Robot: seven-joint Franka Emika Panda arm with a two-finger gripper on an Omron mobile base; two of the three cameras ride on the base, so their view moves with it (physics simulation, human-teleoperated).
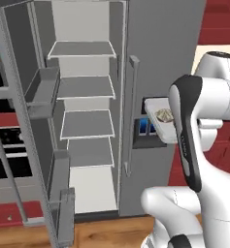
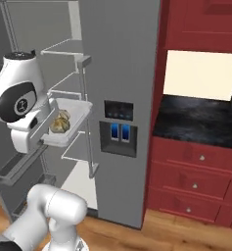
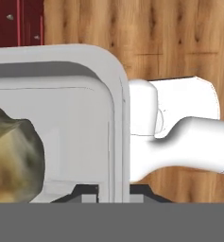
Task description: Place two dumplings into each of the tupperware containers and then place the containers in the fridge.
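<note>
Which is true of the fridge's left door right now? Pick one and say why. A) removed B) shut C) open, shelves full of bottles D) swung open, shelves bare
D: in the left base view the fridge door stands swung open and the grey shelves inside carry nothing.

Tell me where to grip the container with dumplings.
Grip the container by its thin rim wall, jaws straddling it from above, as the gripper does now. The walls are low and the dumplings fill the middle, so the edge is the free part.
</note>
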